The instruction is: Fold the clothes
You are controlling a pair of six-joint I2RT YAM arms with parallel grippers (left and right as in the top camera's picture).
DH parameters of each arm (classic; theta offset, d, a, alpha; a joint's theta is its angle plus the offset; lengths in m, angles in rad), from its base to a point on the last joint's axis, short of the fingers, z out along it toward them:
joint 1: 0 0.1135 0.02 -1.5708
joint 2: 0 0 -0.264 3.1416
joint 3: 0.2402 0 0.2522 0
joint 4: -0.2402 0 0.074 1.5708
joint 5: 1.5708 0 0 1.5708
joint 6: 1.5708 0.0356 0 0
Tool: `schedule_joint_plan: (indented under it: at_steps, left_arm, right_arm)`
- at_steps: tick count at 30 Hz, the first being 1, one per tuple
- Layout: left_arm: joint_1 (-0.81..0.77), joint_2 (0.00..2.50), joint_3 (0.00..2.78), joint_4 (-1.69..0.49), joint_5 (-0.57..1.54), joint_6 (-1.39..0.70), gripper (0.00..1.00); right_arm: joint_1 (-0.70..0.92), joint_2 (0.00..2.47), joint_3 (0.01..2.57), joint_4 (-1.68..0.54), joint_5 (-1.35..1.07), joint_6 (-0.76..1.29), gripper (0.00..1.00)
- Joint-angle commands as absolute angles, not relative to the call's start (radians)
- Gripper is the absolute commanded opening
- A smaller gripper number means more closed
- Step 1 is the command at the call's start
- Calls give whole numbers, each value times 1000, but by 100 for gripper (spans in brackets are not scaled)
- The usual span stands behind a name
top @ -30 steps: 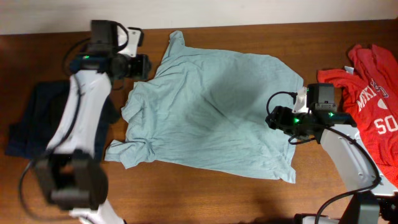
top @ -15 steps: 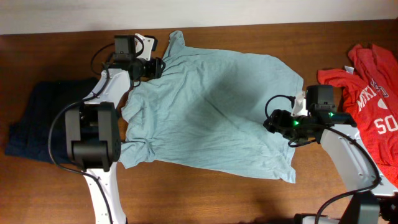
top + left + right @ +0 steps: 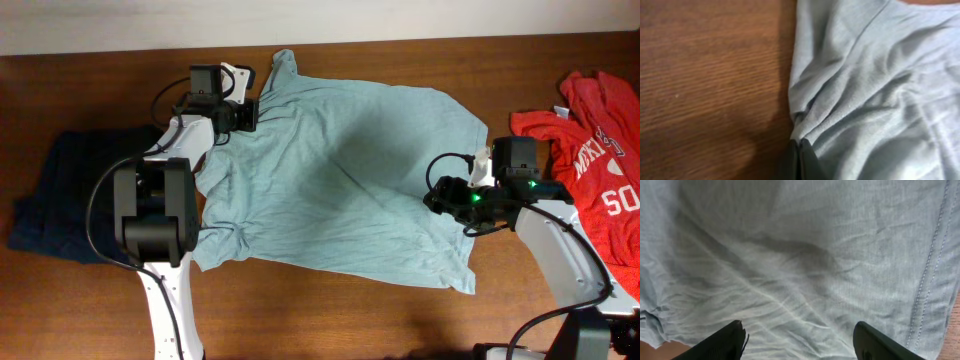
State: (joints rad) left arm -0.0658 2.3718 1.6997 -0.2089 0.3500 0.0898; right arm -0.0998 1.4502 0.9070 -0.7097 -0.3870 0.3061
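Observation:
The clothes, a pale teal T-shirt, lie spread flat on the wooden table, collar toward the left. My left gripper sits at the shirt's far-left edge near the sleeve. In the left wrist view its fingertips are pressed together on the bunched edge of the fabric, with wrinkles running into them. My right gripper hovers over the shirt's right side. It stands open, with flat cloth under the wide gap and a stitched hem at the right.
A red T-shirt with white lettering lies at the table's right end. A dark navy garment lies at the left, beside the left arm. The table's far edge meets a pale wall.
My left arm swung right from the table's left part to the shirt's far-left edge and its jaws shut there. The right gripper has barely moved and stays open.

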Motion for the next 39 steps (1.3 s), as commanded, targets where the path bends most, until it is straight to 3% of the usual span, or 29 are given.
schedule_joint_plan:
  at_steps: [1,7,18,22,23,27,35,39]
  left_arm:
    - [-58,2403,1726,-237,212,38,0]
    - [-10,2402,1837,-359,13,-16,0]
    - [7,2402,2069,-488,-1,-10,2]
    - [7,2402,2175,-603,0,-7,35]
    - [7,2402,2194,-629,0,-7,37]
    - [7,2401,2281,-764,0,-7,40]
    - [-7,2401,2561,-1105,11,-7,40]
    - [-23,2401,2701,-1259,11,-7,39]
  right_arm:
    - [-105,1433,922,-712,-392,295,74]
    - [-105,1433,922,-710,-370,296,74]
    - [-105,1517,922,-674,-303,296,73]
    - [-105,1584,922,-714,-306,295,67]
    - [-105,1594,922,-727,-306,295,66]
    - [-105,1631,916,-764,-302,292,60]
    - [-103,1687,863,-622,-302,294,39]
    - [-103,1727,854,-553,-299,296,14]
